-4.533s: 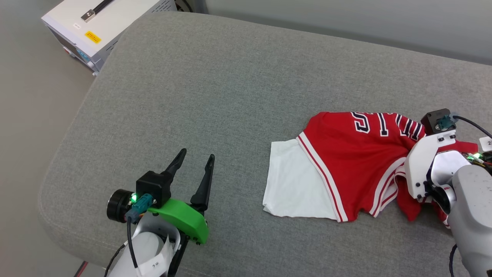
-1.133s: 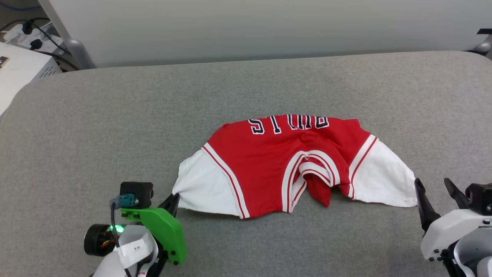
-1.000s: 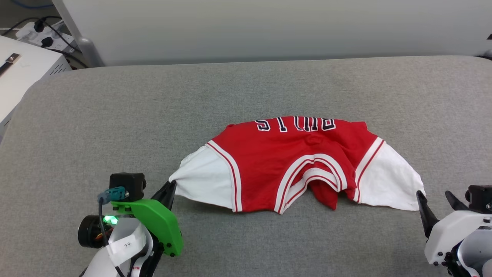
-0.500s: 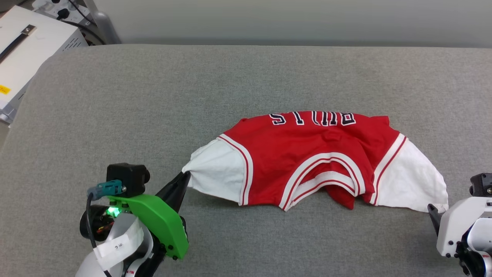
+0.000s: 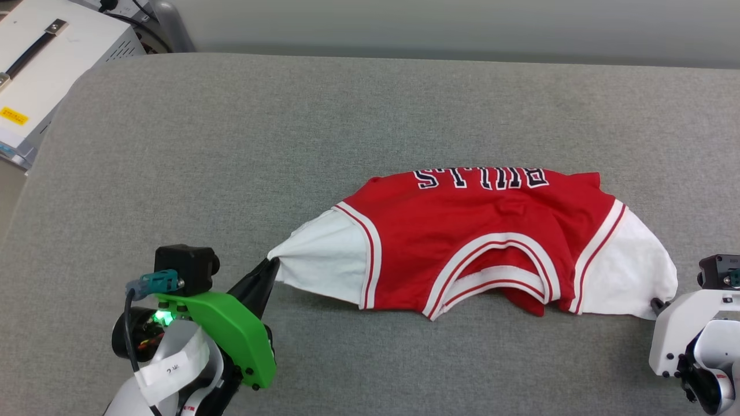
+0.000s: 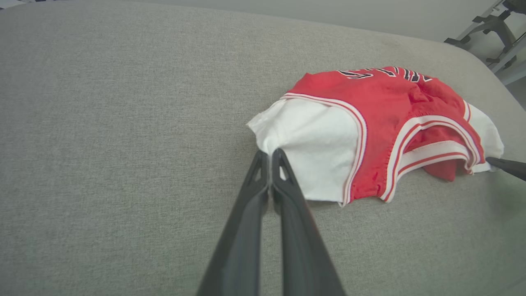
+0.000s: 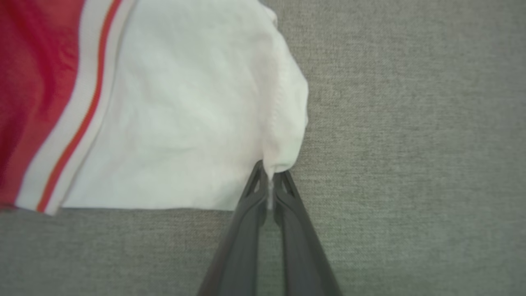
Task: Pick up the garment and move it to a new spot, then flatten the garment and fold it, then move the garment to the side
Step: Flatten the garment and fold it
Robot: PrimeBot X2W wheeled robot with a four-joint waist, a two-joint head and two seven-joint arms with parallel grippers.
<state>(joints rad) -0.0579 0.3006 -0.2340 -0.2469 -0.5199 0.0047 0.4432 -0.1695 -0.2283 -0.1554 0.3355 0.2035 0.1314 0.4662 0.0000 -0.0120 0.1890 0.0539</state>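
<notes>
The garment (image 5: 474,231), a red jersey with white sleeves and navy lettering, lies spread across the grey cushion, collar toward me and its lower half folded under. My left gripper (image 5: 272,267) is shut on the tip of the left white sleeve (image 6: 312,139), which it pulls into a point. In the left wrist view the left gripper (image 6: 270,155) pinches that white cloth. At the right, my right gripper (image 7: 269,170) is shut on the corner of the other white sleeve (image 7: 185,111); in the head view its fingers are mostly hidden behind the white wrist housing.
A grey upholstered surface (image 5: 289,133) carries everything, with open room to the left and behind the jersey. A white equipment box (image 5: 52,63) stands off its far left corner. A pale wall runs along the back.
Both grippers closed on the sleeve tips and drew them outward, stretching the jersey wider. The head camera also shifted, so the whole scene sits differently in the picture.
</notes>
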